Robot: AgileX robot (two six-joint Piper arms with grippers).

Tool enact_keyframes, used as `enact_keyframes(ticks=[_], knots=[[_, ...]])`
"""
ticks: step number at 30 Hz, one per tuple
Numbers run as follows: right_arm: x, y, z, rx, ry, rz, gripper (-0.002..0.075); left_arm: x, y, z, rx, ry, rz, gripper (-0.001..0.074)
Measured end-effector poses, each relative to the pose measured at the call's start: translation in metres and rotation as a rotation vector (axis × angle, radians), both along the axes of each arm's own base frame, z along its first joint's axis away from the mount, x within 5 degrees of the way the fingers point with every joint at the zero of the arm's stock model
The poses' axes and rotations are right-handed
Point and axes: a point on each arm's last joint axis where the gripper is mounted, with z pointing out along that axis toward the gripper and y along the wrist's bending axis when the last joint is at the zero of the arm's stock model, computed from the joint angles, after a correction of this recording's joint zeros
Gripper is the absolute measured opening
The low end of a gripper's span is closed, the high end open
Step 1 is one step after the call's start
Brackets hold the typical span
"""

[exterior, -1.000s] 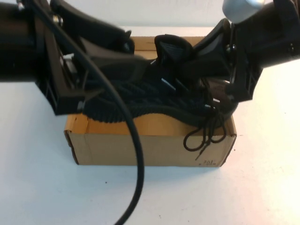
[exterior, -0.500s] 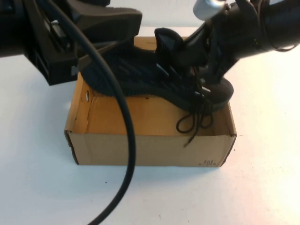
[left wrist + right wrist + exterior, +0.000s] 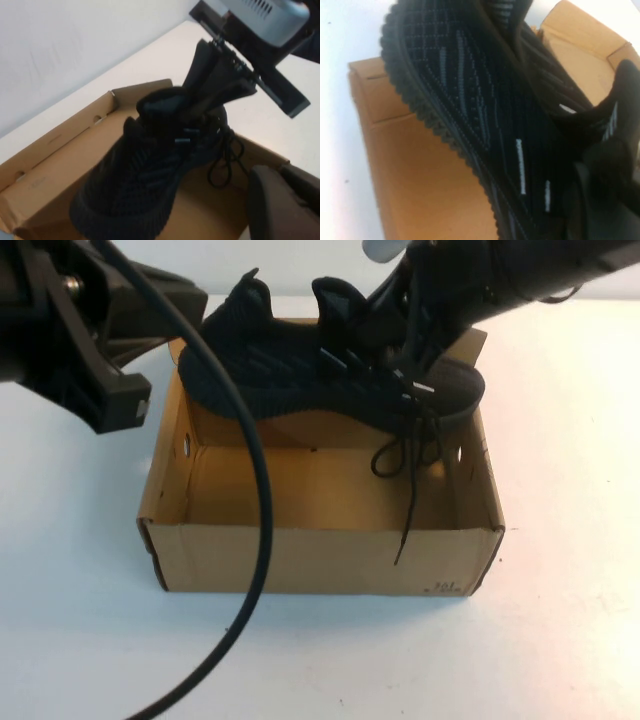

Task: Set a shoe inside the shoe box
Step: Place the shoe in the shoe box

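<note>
The left gripper (image 3: 165, 300) has let go and pulled back to upper left, now clenched empty. The right gripper (image 3: 400, 340), upper centre, grasps the shoe (image 3: 300, 380) above the shoe box (image 3: 320, 555)'s far edge; the box's near half lies open.

The shoe (image 3: 320, 380) hangs over the shoe box (image 3: 320, 560) — toe rightward.

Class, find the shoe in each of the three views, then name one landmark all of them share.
High view: shoe over the box's far side, right gripper shut on it.
Left wrist view: shoe centre, heel nearest.
Right wrist view: shoe fills the middle.
Shared landmark: the box.
</note>
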Motion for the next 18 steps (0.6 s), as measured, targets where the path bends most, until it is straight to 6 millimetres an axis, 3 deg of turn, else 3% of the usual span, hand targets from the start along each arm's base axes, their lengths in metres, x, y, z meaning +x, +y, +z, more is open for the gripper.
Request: enact_keyframes(ticks=[11, 18], knots=[[0.013, 0.005, 0.025, 0.023, -0.098, 0.002, 0.0011, 0.000, 0.003, -0.005, 0.057, 0.031, 0.025, -0.0001], [0.024, 0.011, 0.004, -0.022, -0.053, 0.041, 0.0011, 0.001, 0.004, -0.006, 0.071, 0.024, 0.030, -0.0001]])
